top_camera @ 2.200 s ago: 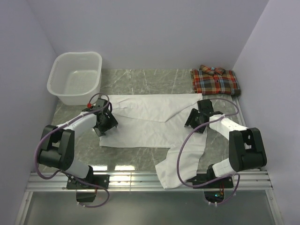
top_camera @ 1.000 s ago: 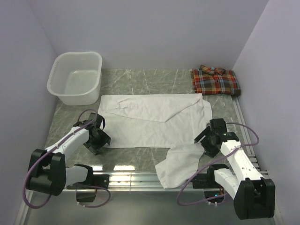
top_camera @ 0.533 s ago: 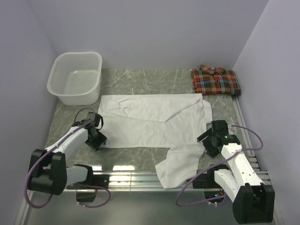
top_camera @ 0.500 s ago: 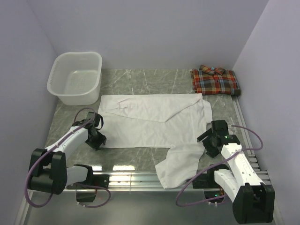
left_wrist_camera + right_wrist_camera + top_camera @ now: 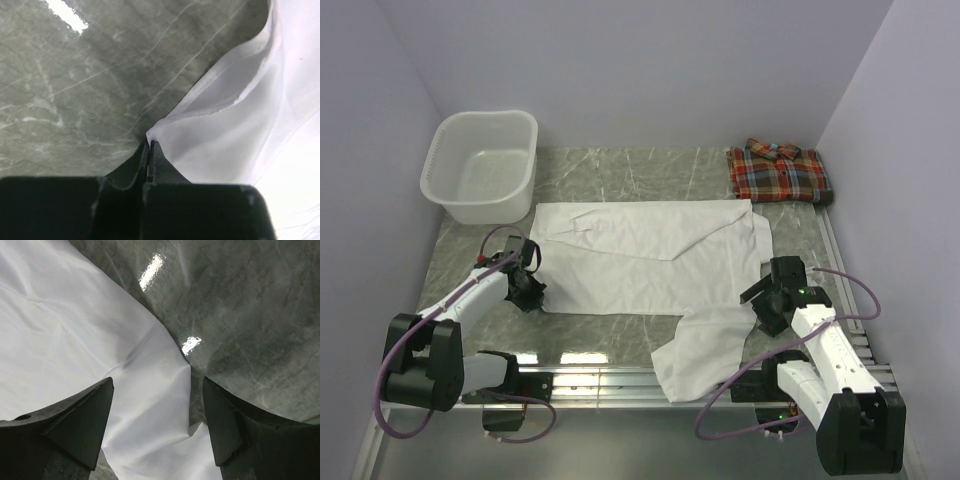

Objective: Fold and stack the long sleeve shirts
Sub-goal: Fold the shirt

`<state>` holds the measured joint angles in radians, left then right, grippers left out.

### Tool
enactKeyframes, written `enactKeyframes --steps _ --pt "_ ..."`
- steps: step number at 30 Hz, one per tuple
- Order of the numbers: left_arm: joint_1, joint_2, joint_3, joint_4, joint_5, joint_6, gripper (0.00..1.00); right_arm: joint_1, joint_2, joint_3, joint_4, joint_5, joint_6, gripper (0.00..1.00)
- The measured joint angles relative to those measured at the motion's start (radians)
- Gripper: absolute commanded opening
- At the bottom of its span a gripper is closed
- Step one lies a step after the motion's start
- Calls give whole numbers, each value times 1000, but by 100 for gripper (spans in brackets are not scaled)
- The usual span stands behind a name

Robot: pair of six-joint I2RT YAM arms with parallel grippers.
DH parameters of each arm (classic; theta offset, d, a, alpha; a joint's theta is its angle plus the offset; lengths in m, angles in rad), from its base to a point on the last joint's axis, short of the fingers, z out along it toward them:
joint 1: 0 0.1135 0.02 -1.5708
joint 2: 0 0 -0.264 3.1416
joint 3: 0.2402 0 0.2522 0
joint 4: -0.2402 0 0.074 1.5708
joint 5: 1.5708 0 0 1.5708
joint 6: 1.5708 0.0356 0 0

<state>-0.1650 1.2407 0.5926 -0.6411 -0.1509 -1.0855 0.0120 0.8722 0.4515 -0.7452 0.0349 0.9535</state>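
The left fingers [image 5: 131,169] pinch the white shirt [image 5: 650,255] at its eight-o'clock corner for folding; the right fingers [image 5: 75,422] gape over its four-o'clock edge.

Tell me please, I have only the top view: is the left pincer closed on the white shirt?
Observer: Yes. The left wrist view shows the left pincer shut on a corner of the white shirt.
Operator: And the right one?
Observer: The right pincer is open, astride the shirt's edge, with nothing pinched.
Operator: Is the cloth flat there?
Observer: No, a small crease shows just ahead of that pincer.
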Motion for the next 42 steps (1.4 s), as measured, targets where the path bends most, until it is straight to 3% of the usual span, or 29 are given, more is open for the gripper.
enactKeyframes --steps 8,24,27,28,31,42 --pt "0 -1 -2 17 0 0 1 0 7 -2 1 -18 17 65" --pt "0 -29 -2 -11 -15 0 0 12 48 2 -35 -74 -23 60" --pt "0 -42 -2 -17 -18 0 0 13 48 2 -35 -74 -21 42" --pt "0 -45 -2 -19 -21 0 1 14 48 2 -34 -73 -21 25" --pt "0 -49 -2 -29 -29 0 0 14 38 2 -35 -67 -25 3" --pt "0 -84 67 -114 -40 14 0 14 19 194 -116 0 -105 0"
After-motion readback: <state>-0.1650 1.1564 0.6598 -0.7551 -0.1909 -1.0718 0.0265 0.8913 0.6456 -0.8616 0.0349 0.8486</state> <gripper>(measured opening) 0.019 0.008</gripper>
